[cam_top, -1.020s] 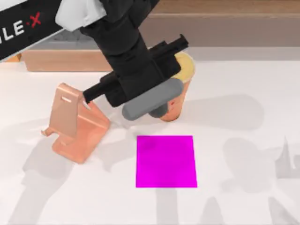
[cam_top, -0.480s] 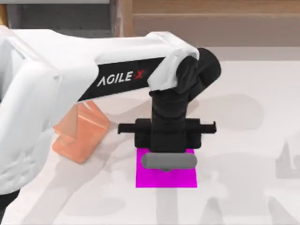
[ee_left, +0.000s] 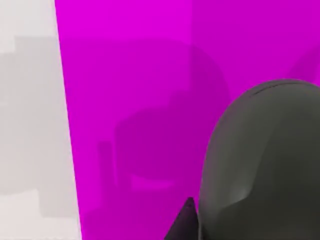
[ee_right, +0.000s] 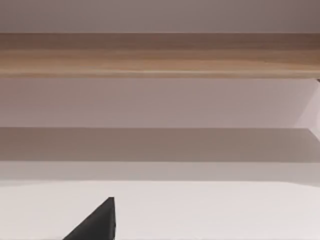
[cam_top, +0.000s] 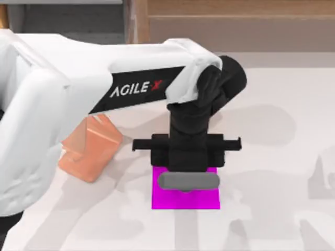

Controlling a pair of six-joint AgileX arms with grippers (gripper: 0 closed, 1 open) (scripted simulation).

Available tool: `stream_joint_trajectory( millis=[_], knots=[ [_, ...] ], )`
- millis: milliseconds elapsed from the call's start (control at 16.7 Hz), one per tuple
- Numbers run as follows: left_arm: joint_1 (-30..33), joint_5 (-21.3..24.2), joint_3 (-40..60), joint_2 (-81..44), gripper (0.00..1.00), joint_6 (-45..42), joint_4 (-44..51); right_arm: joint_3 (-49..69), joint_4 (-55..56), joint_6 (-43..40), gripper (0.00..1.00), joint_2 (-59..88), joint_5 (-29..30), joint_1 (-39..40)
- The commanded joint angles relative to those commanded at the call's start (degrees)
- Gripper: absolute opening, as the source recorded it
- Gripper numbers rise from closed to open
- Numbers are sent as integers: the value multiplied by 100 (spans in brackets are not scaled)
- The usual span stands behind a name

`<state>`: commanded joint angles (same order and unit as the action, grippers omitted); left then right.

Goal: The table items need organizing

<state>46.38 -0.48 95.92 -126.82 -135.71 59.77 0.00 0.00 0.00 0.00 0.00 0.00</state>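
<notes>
One landmark will do for you here: the magenta square (cam_top: 185, 196) lying flat on the white table (cam_top: 272, 157), a little toward the near edge from the table's middle. Start to its left, where you see a copper-coloured stand (cam_top: 90, 150) resting on the table, well apart from the square and partly covered by the white shell of the left arm (cam_top: 63, 104). That arm reaches in from the left side and bends down so that its black wrist hangs right over the square.

At the square itself you find the left end effector (cam_top: 187, 172), pointing straight down, with the dark grey computer mouse (cam_top: 188, 181) at its tip. The mouse sits over the far half of the square, long side running left to right, its rounded ends staying within the width of the black housing. In the left wrist view the mouse (ee_left: 262, 165) bulks large and dark against the magenta sheet (ee_left: 135, 100), with one black fingertip (ee_left: 185, 222) pressed against its side — so you can read the fingers as closed onto the mouse. Whether the mouse touches the square or hangs just above it, you cannot tell.

To the right of the square the table carries soft grey shadows. The right end effector (ee_right: 95, 222) appears as a single dark finger tip in its own wrist view, facing a wooden ledge (ee_right: 160, 55) beyond the table's edge — you cannot tell whether it is spread or closed.
</notes>
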Motion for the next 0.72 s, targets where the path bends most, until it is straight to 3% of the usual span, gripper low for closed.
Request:
stream_joint_trajectory(
  millis=[300, 720],
  knots=[
    [10, -10, -45, -28, 0, 1, -85, 0, 0, 0, 100, 0, 0, 0],
    [10, -10, -45, -28, 53, 1, -85, 0, 0, 0, 100, 0, 0, 0]
  ],
)
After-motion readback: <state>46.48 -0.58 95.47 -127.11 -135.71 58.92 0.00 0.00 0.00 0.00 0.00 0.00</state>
